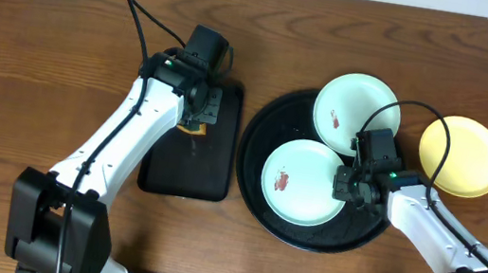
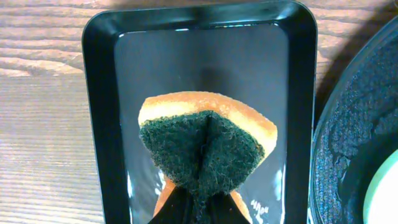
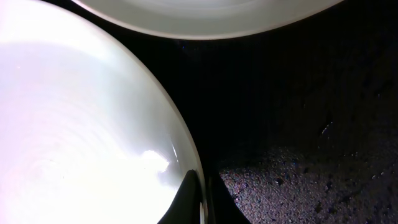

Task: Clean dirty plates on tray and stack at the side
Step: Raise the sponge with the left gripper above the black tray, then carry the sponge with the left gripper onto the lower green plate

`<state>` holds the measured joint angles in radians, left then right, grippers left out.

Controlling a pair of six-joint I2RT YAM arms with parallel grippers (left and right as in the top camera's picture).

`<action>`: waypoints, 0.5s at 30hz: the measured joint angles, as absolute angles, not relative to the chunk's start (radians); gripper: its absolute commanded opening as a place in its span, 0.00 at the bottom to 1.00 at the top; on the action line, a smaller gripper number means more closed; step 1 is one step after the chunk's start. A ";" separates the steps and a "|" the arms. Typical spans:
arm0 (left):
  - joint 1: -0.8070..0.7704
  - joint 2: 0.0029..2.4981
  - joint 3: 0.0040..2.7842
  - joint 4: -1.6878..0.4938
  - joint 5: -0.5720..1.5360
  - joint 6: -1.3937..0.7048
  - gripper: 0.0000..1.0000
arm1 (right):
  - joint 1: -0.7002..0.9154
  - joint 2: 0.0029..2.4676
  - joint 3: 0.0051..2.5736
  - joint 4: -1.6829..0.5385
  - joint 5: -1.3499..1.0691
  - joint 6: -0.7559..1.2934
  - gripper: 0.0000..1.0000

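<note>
**Counter [image 1: 45, 51] from above, with wrist details.** The round black tray [image 1: 251, 166] holds two mint-white plates, a rear plate [image 1: 357, 112] and a front plate [image 1: 299, 185], each with a red-brown smear. A yellow plate [image 1: 461, 156] lies on the counter just beside the tray's right rim. The right fingers [image 3: 186, 202], drawn narrow, pinch the front plate's right rim. The left fingers [image 2: 177, 211] hold a folded sponge [image 2: 208, 140], orange with a green pad, over the rectangular tray [image 2: 99, 124].
</note>
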<state>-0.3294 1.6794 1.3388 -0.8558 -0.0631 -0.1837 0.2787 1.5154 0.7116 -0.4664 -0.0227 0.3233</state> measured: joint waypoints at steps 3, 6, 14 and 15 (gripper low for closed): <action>-0.329 1.679 1.339 -0.858 -0.063 -0.184 0.07 | 0.279 1.515 0.712 -0.466 -0.023 0.322 0.01; -0.329 1.679 1.339 -0.875 -0.063 -0.183 0.08 | 0.279 1.515 0.712 -0.466 -0.023 0.321 0.01; -0.329 1.679 1.339 -0.879 -0.063 -0.183 0.07 | 0.279 1.515 0.712 -0.466 -0.023 0.321 0.01; -0.329 1.679 1.340 -0.878 -0.063 -0.183 0.07 | 0.279 1.515 0.712 -0.466 -0.023 0.321 0.01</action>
<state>-0.3294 1.6794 1.3396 -0.8783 -0.0631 -0.1833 0.2787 1.5154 0.7116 -0.4664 -0.0227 0.3206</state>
